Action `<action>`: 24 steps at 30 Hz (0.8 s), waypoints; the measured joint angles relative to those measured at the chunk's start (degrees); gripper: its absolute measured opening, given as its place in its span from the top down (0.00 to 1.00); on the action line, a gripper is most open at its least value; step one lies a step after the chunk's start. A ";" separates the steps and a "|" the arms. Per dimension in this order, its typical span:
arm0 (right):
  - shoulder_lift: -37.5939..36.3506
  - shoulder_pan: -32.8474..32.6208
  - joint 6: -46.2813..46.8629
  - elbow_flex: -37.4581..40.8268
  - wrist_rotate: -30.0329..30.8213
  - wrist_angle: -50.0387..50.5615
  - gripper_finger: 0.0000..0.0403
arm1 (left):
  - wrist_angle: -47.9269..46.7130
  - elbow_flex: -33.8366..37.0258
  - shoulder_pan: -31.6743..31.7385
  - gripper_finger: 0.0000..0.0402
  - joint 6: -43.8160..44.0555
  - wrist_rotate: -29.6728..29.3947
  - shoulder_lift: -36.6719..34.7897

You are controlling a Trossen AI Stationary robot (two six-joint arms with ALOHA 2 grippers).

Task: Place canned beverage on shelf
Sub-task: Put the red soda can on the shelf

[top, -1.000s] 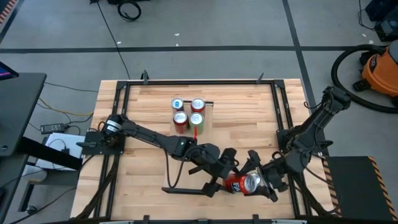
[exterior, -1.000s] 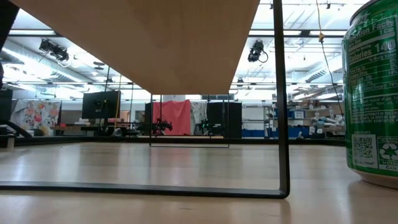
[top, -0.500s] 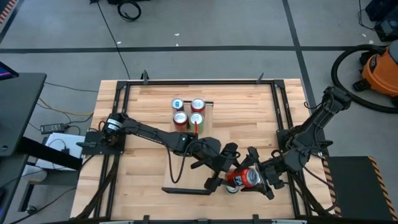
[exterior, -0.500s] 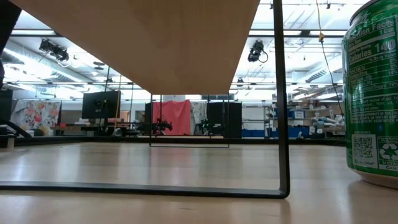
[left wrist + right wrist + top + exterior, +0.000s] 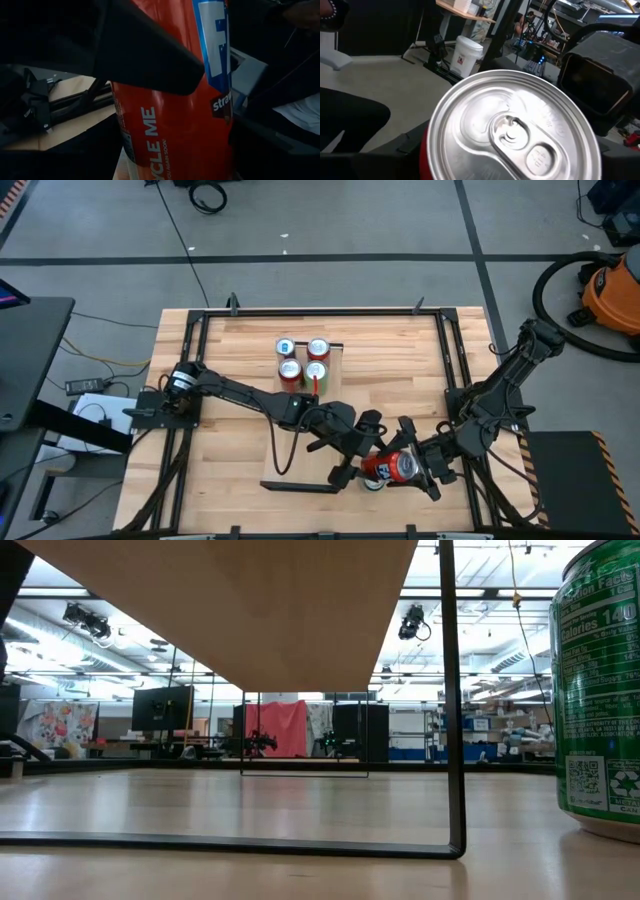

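A red can hangs on its side above the table's near right part, its silver top toward my right arm. My left gripper comes at it from the left and is shut on its body. From the right, my right gripper faces the top end, with a finger on each side of it. The shelf is a light wood plank on thin black legs. In the high view it runs from near the table's far edge to short of the near edge, left of the can. My left gripper pinches the red can's side wall between its two fingers; one dark finger lies across the wall. It comes nearly level from the table's left. The can is lifted clear and lies roughly level. My right gripper closes on the can's top end, one finger on each side, coming nearly level from the right along the can's length. The can's top hides the places of contact.
Several other cans stand upright in a cluster beyond the table's middle. In the low view one green can stands on the tabletop beside the shelf's black leg. Black rails frame the table.
My left gripper has carried the red can a short way toward the far edge, deeper between my right gripper's fingers, then kept still. The can stays on its side and clear of the table.
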State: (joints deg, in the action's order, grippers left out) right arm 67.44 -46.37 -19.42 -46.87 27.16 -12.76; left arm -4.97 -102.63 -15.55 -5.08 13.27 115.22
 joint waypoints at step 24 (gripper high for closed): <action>-3.29 0.06 2.71 0.09 9.65 5.53 0.23 | -9.06 -0.22 -0.79 0.01 -1.64 -21.44 -1.60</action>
State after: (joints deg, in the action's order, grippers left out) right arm 64.15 -46.30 -16.71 -46.78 36.81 -7.24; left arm -14.03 -102.85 -16.34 -6.72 -8.17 113.62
